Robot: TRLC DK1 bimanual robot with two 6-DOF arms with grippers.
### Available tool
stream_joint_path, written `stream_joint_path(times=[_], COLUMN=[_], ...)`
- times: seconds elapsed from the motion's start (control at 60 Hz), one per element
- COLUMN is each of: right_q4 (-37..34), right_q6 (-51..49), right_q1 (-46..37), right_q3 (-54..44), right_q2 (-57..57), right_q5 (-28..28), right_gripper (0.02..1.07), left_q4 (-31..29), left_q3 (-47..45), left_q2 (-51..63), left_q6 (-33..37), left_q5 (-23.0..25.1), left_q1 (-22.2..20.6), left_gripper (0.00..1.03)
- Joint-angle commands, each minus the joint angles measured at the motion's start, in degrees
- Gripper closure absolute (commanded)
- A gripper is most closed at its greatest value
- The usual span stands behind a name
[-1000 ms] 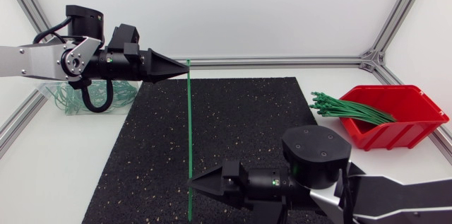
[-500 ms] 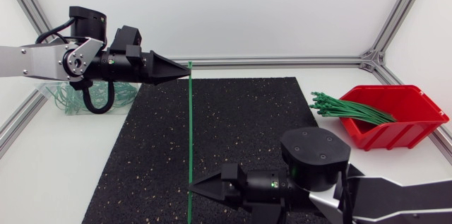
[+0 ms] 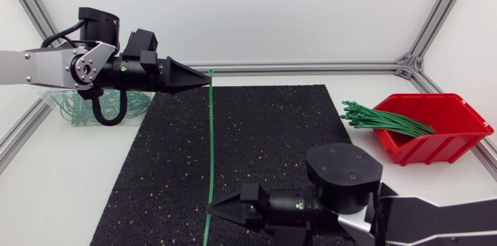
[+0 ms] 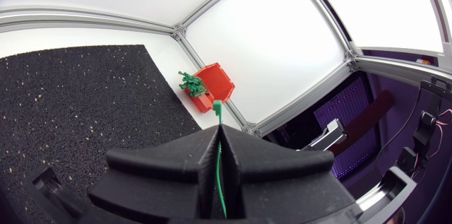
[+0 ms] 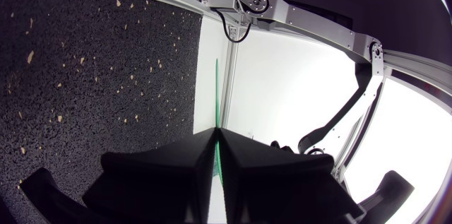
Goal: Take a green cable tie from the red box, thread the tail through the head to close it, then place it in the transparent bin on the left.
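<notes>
Nearest to me, the right claw [image 3: 213,209] lies low over the black mat [image 3: 272,137], its two wedge fingers pressed together on the green cable tie [image 3: 210,145] close to one end. A short bit of strap sticks out past the fingers toward the tabletop's [image 3: 85,192] front edge. From that pinch the tie runs in a nearly straight line across the mat, off the surface as far as I can judge, because it is held at both ends.

At the far end the left claw [image 3: 210,80] is likewise closed on the strap. The left wrist view shows the tie squeezed in the slit between the fingers, with a small blocky tip poking out ahead of them, probably the head. Gripping the two ends apart like this gives each arm one end to steer, so I'd say the threading is about to be set up; the strap isn't yet bent into a loop.

Behind the left arm sits the transparent bin [image 3: 53,100], with green loops already inside. Off to the right, well apart, the red box [image 3: 458,139] holds the remaining ties [image 3: 388,120].
</notes>
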Motion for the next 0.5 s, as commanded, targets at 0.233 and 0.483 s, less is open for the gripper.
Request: stream_joint_path(times=[0.233,0.483], right_q4=[0.4,3.5], right_q6=[11.8,34.8], right_q1=[0.3,0.3], right_q3=[-1.6,-1.2], right_q2=[-1.3,-4.5], right_q5=[-0.4,-0.8], right_gripper=[1.01,1.01], left_q4=[-1.5,-1.5], left_q3=[-4.2,-8.5], left_q2=[-4.3,-8.1], left_q6=[5.0,7.0], left_q5=[-0.4,-2.2], left_q1=[-0.5,-1.7], left_gripper=[0.99,0.99])
